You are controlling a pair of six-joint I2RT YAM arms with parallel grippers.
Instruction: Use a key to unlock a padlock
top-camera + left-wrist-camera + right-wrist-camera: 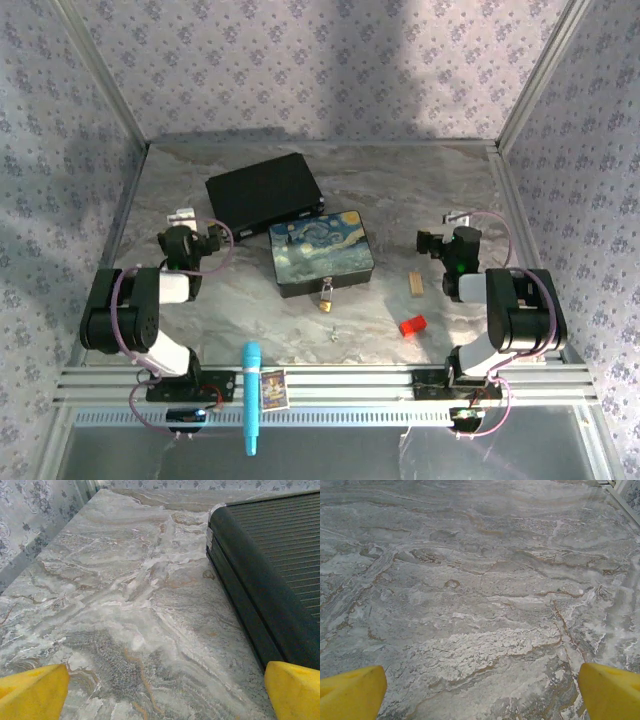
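- Padlock (326, 293), tiny, with a brass-gold squarish body and a thin silver shackle, sits against the near side of a painted box (320, 252) with a blue-and-yellow swirling night sky on its lid. From the top view I cannot tell whether it hangs from the box or only touches it.
- Thin silvery-grey metal key (333, 337), barely visible, lies on the grey marble-patterned table (250, 310), nearer the arm bases than the padlock and apart from it.
- The left gripper (165, 695) has its yellow fingertips (32, 692) spread wide with nothing between them. It is over bare table, with a flat black ribbed case (280, 575) just to its right.
- The right gripper (482, 695) is likewise spread wide and holds nothing, with marble surface ahead of it.
- In the top view the black case lies behind the painted box, on its far left.
- A small tan wooden block (415, 285) and a small red block (412, 325) lie to the right of the padlock, between the box and the right arm.
- A blue pen-like stick (251, 395) lies across the metal rail at the near edge, with a small picture card (272, 388) just beside it.
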